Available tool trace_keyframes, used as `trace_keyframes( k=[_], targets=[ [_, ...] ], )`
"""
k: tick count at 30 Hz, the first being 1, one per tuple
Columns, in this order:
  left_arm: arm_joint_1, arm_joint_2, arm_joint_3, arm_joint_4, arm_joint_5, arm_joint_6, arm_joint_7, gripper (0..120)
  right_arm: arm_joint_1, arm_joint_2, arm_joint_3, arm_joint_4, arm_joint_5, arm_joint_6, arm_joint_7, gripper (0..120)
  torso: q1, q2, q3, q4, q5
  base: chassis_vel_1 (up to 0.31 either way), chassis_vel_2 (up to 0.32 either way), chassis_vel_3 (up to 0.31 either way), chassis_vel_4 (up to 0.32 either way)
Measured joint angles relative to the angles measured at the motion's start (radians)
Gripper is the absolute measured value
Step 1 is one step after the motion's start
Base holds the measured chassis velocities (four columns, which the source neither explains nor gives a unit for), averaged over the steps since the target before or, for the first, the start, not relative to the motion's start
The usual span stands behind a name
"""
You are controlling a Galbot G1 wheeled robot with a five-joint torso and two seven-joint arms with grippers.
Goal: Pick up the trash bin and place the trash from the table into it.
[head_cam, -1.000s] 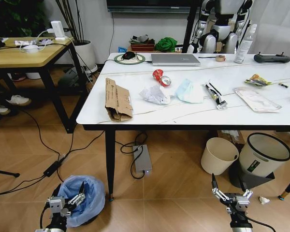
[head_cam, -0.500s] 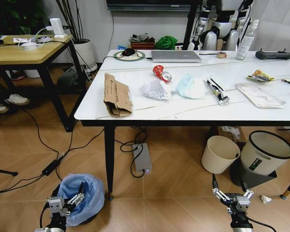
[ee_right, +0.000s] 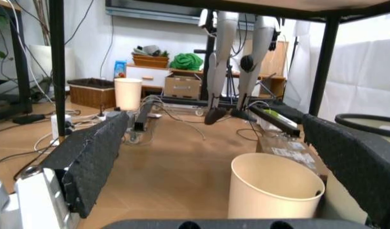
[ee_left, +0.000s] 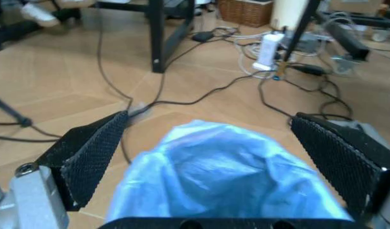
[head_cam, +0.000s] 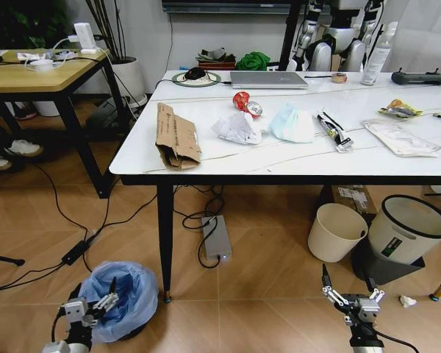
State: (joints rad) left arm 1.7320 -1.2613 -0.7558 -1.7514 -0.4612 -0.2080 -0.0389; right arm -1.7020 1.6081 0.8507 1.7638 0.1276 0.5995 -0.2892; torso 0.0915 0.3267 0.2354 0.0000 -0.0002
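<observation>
My left gripper (head_cam: pixel 88 309) hangs low over the floor with its jaws spread wide, the trash bin (head_cam: pixel 116 298) and its billowing blue bag sitting just ahead between my fingers (ee_left: pixel 89 155), not yet pinched. The bin stands on the wooden floor near the front left leg of the table (head_cam: pixel 294 168). My right gripper (head_cam: pixel 353 301) is parked low on the other side, released too, facing the cream round bin (head_cam: pixel 336 232) under the table. Up on the marble top the trash lies spread out: the folded cardboard (head_cam: pixel 175 137), the crushed red can (head_cam: pixel 245 104), the crumpled tissue (head_cam: pixel 237 128) and the blue face mask (head_cam: pixel 291 123)
</observation>
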Motion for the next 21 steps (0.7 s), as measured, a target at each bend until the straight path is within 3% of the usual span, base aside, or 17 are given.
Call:
trace_keyframes(
  k=[8, 15, 21],
  targets=[
    [-0.054, 0.016, -0.037, 0.079, -0.033, 0.031, -0.020, 100, 0.006, 0.000, 0.001, -0.016, 0.008, 0.009, 0.000, 100, -0.008, -0.030, -0.022, 0.0000, 0.0000, 0.000, 0.000, 0.000, 0.000],
    [-0.063, 0.021, -0.046, 0.120, -0.026, 0.061, -0.016, 100, 0.009, 0.000, 0.003, -0.027, 0.011, 0.015, 0.000, 100, -0.008, -0.033, -0.025, 0.0000, 0.0001, 0.000, 0.000, 0.000, 0.000],
    [-0.095, 0.031, -0.055, 0.178, -0.052, 0.163, -0.004, 100, 0.011, 0.000, 0.003, -0.034, 0.016, 0.020, 0.000, 100, -0.008, -0.031, -0.023, 0.0000, 0.0001, 0.000, 0.000, 0.000, 0.000]
  ],
)
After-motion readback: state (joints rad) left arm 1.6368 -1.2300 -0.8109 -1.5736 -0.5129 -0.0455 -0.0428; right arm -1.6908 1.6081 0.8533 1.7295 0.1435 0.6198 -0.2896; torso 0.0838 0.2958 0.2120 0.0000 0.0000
